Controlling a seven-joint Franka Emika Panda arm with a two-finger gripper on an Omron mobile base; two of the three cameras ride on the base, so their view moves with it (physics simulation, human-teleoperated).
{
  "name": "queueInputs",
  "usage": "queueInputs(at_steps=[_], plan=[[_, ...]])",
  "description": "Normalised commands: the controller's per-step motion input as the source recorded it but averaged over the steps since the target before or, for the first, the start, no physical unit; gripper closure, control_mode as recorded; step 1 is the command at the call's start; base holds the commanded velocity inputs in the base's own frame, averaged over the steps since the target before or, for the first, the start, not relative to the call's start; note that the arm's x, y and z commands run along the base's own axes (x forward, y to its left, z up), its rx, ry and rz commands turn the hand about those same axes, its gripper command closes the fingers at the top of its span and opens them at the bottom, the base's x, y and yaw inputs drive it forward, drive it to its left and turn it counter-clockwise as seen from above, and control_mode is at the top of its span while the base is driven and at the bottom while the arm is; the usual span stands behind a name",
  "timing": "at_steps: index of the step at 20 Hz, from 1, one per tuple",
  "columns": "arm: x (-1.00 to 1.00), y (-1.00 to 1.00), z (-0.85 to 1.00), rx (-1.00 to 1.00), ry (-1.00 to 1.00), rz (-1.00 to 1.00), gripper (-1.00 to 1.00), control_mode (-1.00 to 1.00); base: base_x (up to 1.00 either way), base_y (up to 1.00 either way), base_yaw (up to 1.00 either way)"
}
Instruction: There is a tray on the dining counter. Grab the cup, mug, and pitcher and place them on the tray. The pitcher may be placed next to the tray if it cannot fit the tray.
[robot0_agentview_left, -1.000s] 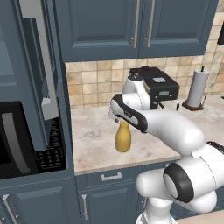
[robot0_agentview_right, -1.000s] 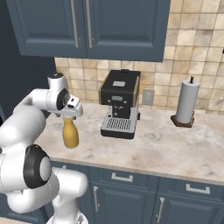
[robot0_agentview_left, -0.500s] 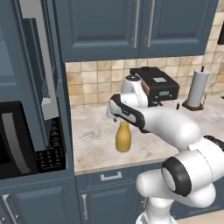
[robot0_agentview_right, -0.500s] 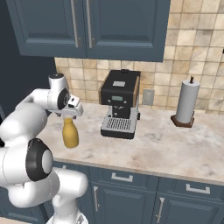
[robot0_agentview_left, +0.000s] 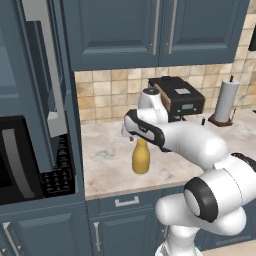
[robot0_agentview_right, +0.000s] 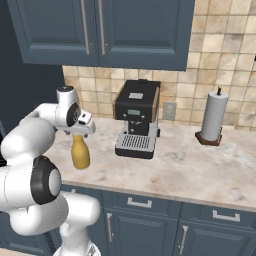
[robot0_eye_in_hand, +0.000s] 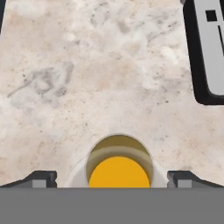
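One pitcher (robot0_agentview_left: 141, 156) upright on beige counter (robot0_agentview_left: 110, 165), jaws spread wide directly above its neck

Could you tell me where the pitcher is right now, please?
The pitcher stands on the counter directly under the gripper, left of the coffee machine.

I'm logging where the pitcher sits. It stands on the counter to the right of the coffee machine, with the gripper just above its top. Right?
Wrong side. In the right base view the pitcher stands on the counter to the left of the coffee machine. The gripper is just above its top, as you say.
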Motion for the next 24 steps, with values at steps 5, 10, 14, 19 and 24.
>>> queueInputs(at_steps=[5,10,14,19,24], plan=[[0.00,0.00,-0.16,0.00,0.00,0.00,-1.00,-1.00,0.00,0.00,0.00],[0.00,0.00,-0.16,0.00,0.00,0.00,-1.00,-1.00,0.00,0.00,0.00],[0.00,0.00,-0.23,0.00,0.00,0.00,-1.00,-1.00,0.00,0.00,0.00],[0.00,0.00,-0.19,0.00,0.00,0.00,-1.00,-1.00,0.00,0.00,0.00],[-0.06,0.00,-0.07,0.01,0.05,0.00,-1.00,-1.00,0.00,0.00,0.00]])
